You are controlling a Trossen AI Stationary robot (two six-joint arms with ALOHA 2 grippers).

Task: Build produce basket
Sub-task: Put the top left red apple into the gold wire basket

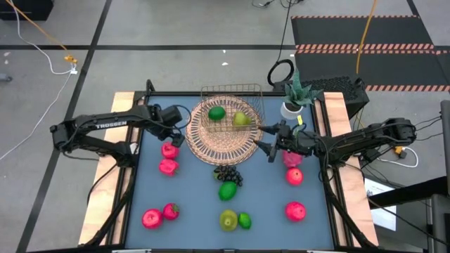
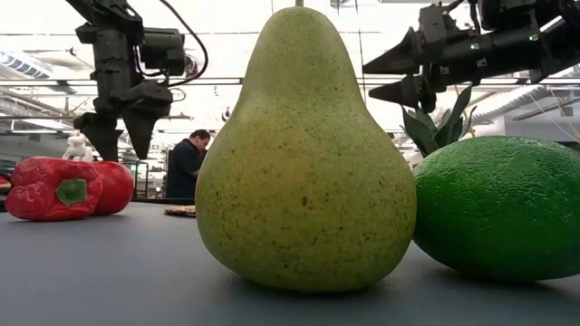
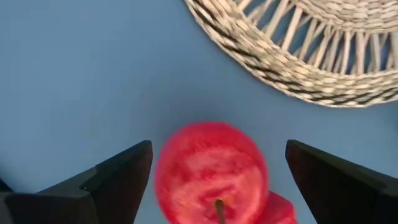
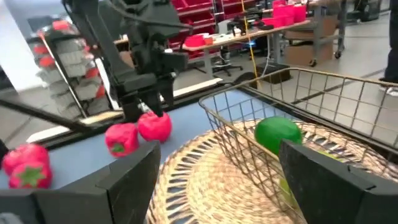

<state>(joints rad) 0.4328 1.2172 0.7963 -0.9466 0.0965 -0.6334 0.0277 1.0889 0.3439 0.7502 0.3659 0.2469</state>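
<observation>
The wire basket stands at the table's far middle, with a green fruit and a yellow-green one lying inside. My left gripper points down, open, just above a red apple that rests on the table left of the basket. Its fingers stand either side of the apple without touching it. My right gripper hangs open and level at the basket's right rim, nothing between its fingers. Other produce lies scattered on the blue table.
A pink fruit lies just near of the apple. Grapes, a green fruit, a pear and a lime lie toward the near edge. Red fruits lie right; a potted plant stands at the far right.
</observation>
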